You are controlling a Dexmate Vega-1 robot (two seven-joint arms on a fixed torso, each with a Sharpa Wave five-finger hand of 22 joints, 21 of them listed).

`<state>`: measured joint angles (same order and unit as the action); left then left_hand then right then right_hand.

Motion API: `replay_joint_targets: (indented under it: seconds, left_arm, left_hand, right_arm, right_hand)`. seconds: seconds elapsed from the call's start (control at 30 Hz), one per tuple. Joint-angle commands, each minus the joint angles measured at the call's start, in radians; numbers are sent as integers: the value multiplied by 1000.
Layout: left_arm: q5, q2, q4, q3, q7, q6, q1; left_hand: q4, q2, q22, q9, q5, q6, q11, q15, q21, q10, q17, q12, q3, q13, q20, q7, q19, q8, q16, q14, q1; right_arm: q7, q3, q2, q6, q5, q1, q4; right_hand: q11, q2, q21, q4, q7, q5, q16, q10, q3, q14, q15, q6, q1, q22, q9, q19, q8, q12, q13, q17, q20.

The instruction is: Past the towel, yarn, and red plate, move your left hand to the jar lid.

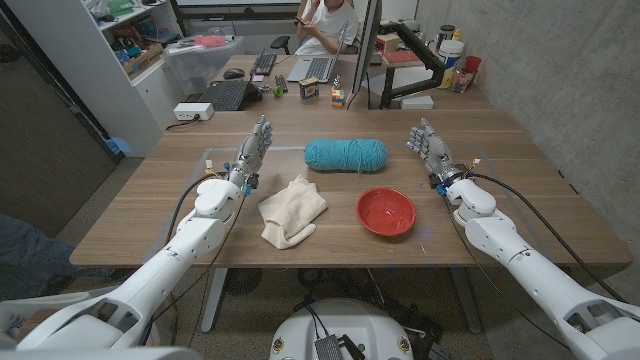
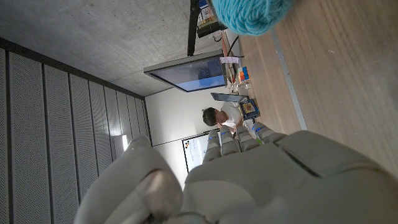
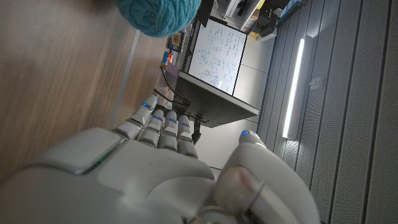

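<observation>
A cream towel lies crumpled at the table's front middle. A skein of teal yarn lies behind it, and a red plate sits to the towel's right. My left hand stands upright left of the yarn, fingers stretched and apart, holding nothing. My right hand stands the same way right of the yarn, behind the plate. In the left wrist view the yarn lies beyond my left hand. The right wrist view has the yarn past my right hand.
A second desk behind the table holds laptops, a keyboard, a white box and a colour cube. A person sits there. A concrete wall runs along the right.
</observation>
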<state>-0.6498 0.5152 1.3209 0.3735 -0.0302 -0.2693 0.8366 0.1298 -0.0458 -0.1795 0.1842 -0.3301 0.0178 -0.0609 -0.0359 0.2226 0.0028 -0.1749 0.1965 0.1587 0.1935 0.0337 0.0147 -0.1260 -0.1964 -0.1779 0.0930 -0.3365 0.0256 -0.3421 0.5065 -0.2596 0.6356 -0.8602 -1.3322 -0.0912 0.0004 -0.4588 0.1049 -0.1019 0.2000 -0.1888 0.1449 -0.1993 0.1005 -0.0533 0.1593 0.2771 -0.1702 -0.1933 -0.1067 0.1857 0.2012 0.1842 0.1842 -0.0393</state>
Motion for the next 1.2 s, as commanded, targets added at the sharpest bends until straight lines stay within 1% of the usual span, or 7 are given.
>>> replay_joint_targets:
  seconds: [0.03,0.37,0.4,0.53,0.87,1.07,1.2]
  left_arm:
    - [-1,5,15,8,-8,28,-12]
    - [2,11,17,4,-2,32,-9]
    - [2,13,18,3,-1,33,-8]
    - [8,25,27,-3,7,31,1]
    - [16,52,55,-28,13,-13,39]
    - [20,54,54,-41,20,-46,54]
    - [20,60,55,-46,19,-54,61]
  left_hand:
    - [-2,1,-2,1,-7,-3,-6,-13,5,-1,-5,6,6,2,48,4,-11,-5,-6,8,-11]
    - [-3,3,-3,1,-10,2,-7,-11,2,-1,-5,6,3,1,43,3,-14,-6,-6,10,-11]
    - [-3,3,-3,1,-10,2,-4,-9,1,0,-5,6,2,0,41,2,-15,-6,-7,8,-11]
    - [-3,3,-3,1,-11,5,-5,-9,0,1,-6,7,1,0,39,2,-15,-6,-8,6,-11]
    - [-4,4,-3,2,-13,6,-9,-9,-1,5,-6,8,-1,-1,33,2,-14,-6,-9,2,-12]
    - [-5,5,-3,2,-15,14,-9,-10,0,16,-6,12,-3,-2,24,3,-10,-9,-12,-7,-13]
    - [-6,6,-3,2,-16,15,-9,-11,-1,20,-6,13,-4,-2,23,4,-9,-8,-12,-9,-14]
  right_arm:
    - [26,63,-47,48,-60,-30,-24]
    - [51,95,-87,59,-98,-31,-12]
    - [53,98,-90,60,-100,-31,-11]
    - [55,107,-98,65,-110,-34,-13]
    - [53,122,-114,73,-129,-40,-20]
    - [50,120,-123,78,-141,-39,-22]
    - [47,116,-129,84,-148,-38,-23]
  right_hand:
    - [0,0,-4,0,2,7,-6,9,-7,8,0,9,8,-3,-1,-9,7,5,1,4,2]
    - [1,2,0,-1,4,7,-6,11,-6,7,0,10,8,-4,0,-10,7,6,1,3,3]
    - [1,2,1,-1,5,7,-6,11,-6,7,-1,10,8,-4,0,-10,7,6,1,3,3]
    - [3,2,2,-2,5,7,-6,12,-5,8,2,11,8,-4,1,-11,7,6,1,3,2]
    - [5,3,6,-2,7,7,-6,12,-4,9,3,14,7,-4,2,-14,8,6,0,3,2]
    - [6,4,8,-3,10,6,-6,13,-4,10,4,14,7,-4,3,-15,8,6,0,3,2]
    - [5,4,9,-3,10,6,-6,14,-4,10,5,15,6,-4,3,-16,8,7,0,3,2]
